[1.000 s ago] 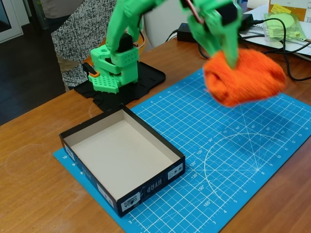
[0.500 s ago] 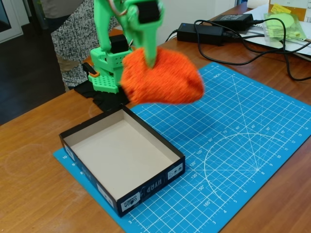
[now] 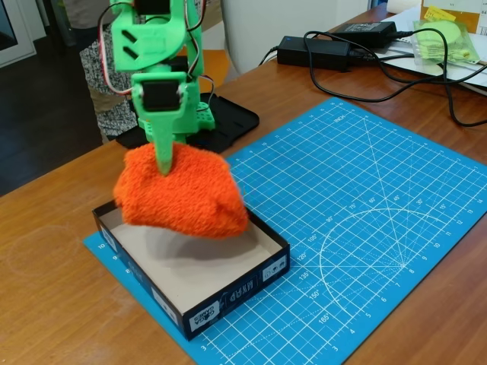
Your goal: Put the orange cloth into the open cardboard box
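The orange cloth point(image 3: 181, 195), a fluffy lump, hangs just above the open cardboard box point(image 3: 236, 290), over its far half, and casts a shadow on the beige floor inside. My green gripper point(image 3: 164, 163) points down at a slant with its fingers sunk into the cloth's top and is shut on it. The box has black outer walls with white labels and stands on the left corner of the blue cutting mat.
The blue cutting mat point(image 3: 358, 220) covers the table's middle and right. The arm's black base plate point(image 3: 228, 122) sits behind the box. At the back right lie black power bricks point(image 3: 316, 52) with cables and a pale green packet point(image 3: 445, 39). A person stands behind the table at top left.
The arm has swung left and downward with the cloth, from above the mat's far right to just over the box.
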Tool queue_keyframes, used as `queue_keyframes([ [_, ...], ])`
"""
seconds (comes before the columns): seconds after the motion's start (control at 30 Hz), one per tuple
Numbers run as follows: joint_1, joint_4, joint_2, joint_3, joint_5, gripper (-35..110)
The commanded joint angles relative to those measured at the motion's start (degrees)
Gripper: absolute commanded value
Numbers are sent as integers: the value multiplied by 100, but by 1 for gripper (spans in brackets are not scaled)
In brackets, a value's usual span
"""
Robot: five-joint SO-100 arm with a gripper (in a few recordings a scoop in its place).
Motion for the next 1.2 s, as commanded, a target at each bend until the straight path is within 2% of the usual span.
queue_keyframes([
  [0.0, -26, -413, -466, 44, 79, -1],
  [0.17, -237, -940, -1310, 18, 272, 0],
  [0.27, -387, -923, -1582, -123, 272, 0],
  [0.3, -413, -905, -1591, -123, 229, 2],
  [0.4, -448, -861, -1529, -114, 202, 29],
  [0.43, -457, -835, -1485, -123, 202, 34],
  [0.73, -545, 158, -589, -211, 105, 37],
  [0.93, -721, 589, 1336, 237, 26, 37],
  [1.17, -1890, 220, 5396, 2030, -35, 37],
])
